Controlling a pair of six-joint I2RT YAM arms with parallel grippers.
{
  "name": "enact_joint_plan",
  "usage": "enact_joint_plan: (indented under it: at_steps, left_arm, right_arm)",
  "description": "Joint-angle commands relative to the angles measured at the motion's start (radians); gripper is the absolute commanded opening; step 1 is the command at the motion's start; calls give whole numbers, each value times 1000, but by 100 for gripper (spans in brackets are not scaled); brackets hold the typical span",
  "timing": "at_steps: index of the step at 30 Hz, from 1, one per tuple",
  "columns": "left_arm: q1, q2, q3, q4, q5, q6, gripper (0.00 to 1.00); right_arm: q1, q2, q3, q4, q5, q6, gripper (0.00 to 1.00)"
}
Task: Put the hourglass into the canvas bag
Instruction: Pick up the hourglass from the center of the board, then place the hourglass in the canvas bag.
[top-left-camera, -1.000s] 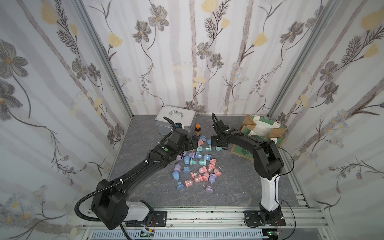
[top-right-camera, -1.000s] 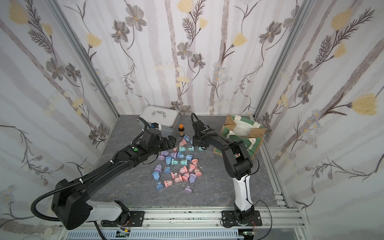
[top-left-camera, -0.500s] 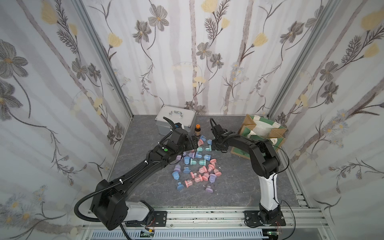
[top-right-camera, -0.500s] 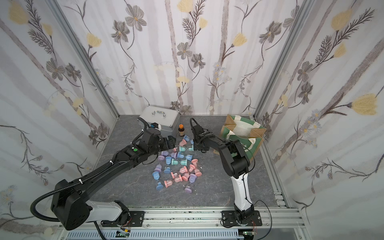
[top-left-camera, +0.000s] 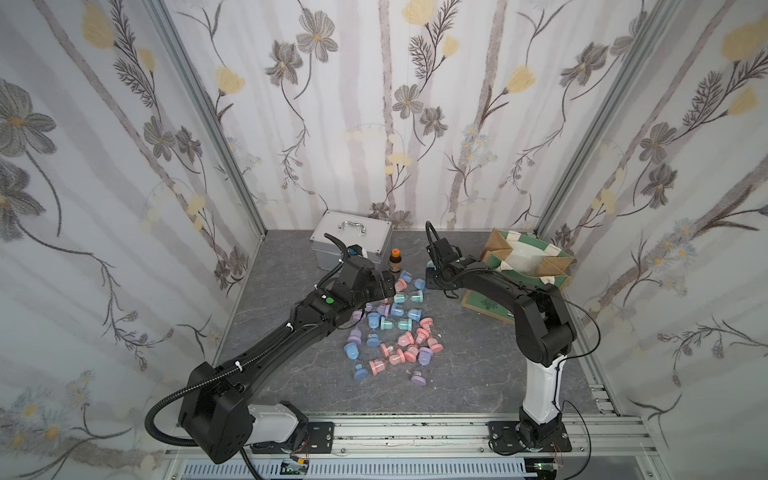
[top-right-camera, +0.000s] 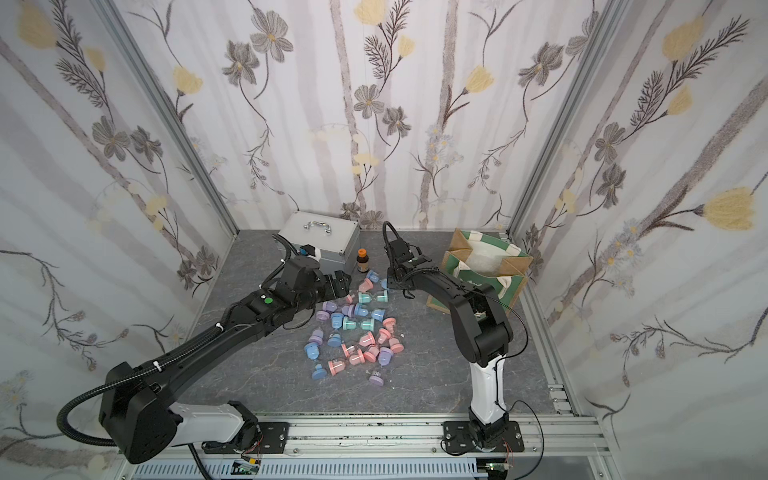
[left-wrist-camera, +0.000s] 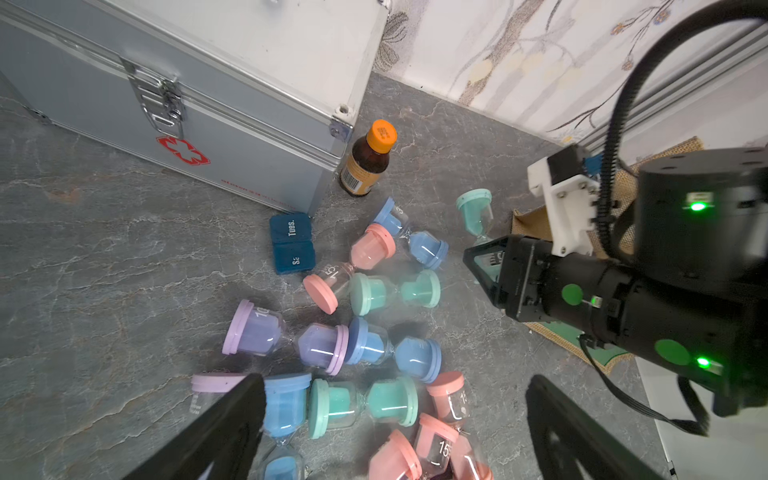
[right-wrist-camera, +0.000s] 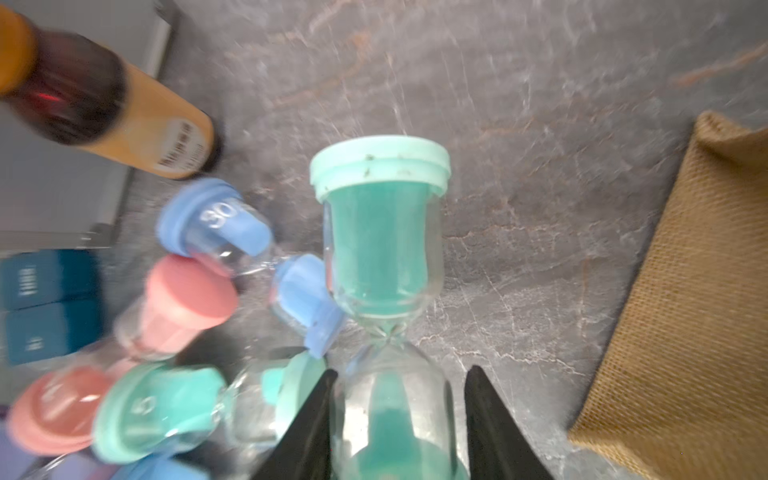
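Right claw (right-wrist-camera: 399, 419) is pinching the teal hourglass (right-wrist-camera: 384, 232) by its lower bulb, the upper bulb sticking out past the fingertips. Canvas bag (top-left-camera: 525, 259) sits just beside it. Left claw (left-wrist-camera: 395, 432) is spread wide.

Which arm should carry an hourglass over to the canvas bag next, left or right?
Right. The right pincer has its jaws around a green hourglass, and the canvas bag stands just beside that arm. The left pincer is open and empty over the pile, farther from the bag.
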Motion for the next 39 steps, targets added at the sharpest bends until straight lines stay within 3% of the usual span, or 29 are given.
enact_joint_plan:
  at_steps: [1,8,15,25,32,39]
  left_arm:
    - [1,-21,2,24,1,-21,100]
    - [-9,-53,5,15,37,-29,100]
    - [-50,-53,20,19,50,-21,100]
    - [-151,-29,39,60,33,-38,100]
    - [-231,43,65,89,39,-50,100]
    - [-277,131,122,101,43,-46,100]
  right_arm:
    - [8,-75,6,15,-10,-10,29]
    - [8,-271,-7,-24,-7,4,24]
    - [3,-461,-6,-75,87,16,24]
    - [-130,-640,-36,-178,223,17,24]
    - [-316,-680,-149,-149,189,-26,25]
    - [-437,-598,-145,-108,120,-58,26]
